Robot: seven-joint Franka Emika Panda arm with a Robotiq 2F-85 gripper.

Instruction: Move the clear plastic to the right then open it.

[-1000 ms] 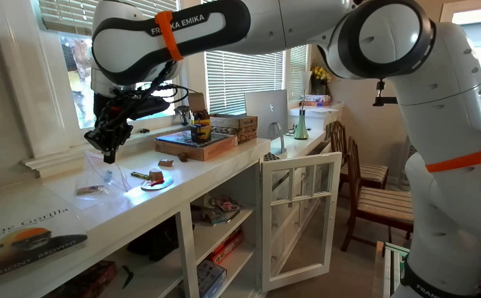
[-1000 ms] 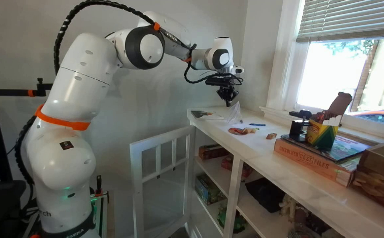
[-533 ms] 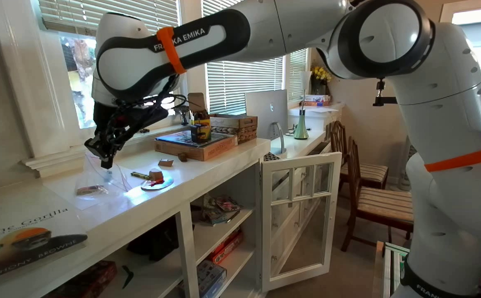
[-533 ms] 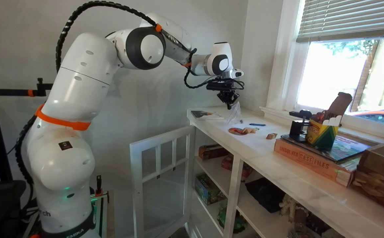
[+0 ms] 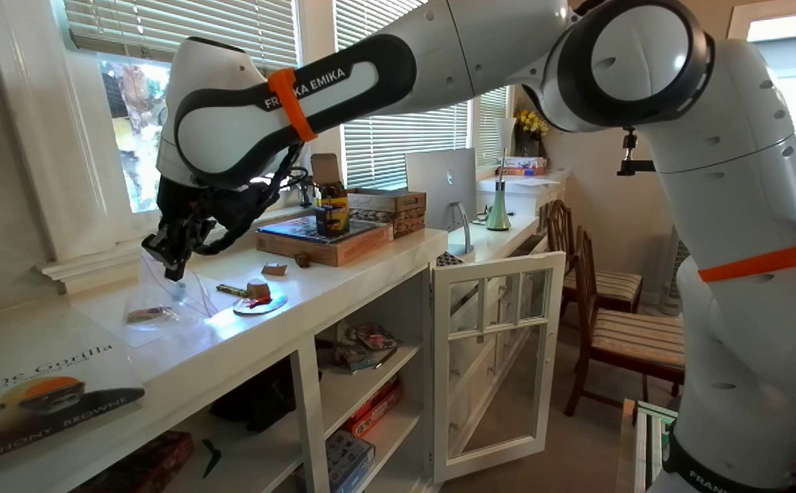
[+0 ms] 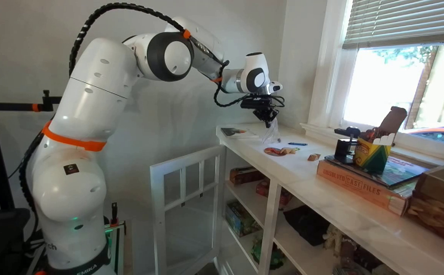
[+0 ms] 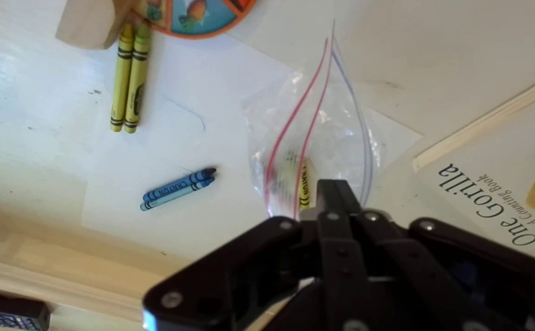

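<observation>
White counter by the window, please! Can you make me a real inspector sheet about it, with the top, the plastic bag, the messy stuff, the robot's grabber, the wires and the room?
Surface: white counter with a sheet of paper on it
Job's things: clear plastic bag standing on the paper, looks parted at the top; yellow crayon shows through it
Clutter: blue crayons, yellowish crayons, tan blocks, picture disc, gorilla book
Grippers: one gripper, shut, close to the bag; can't tell if they touch
Cables: black cable looping along the arm
Surroundings: window, open cabinet door, chairs
</observation>
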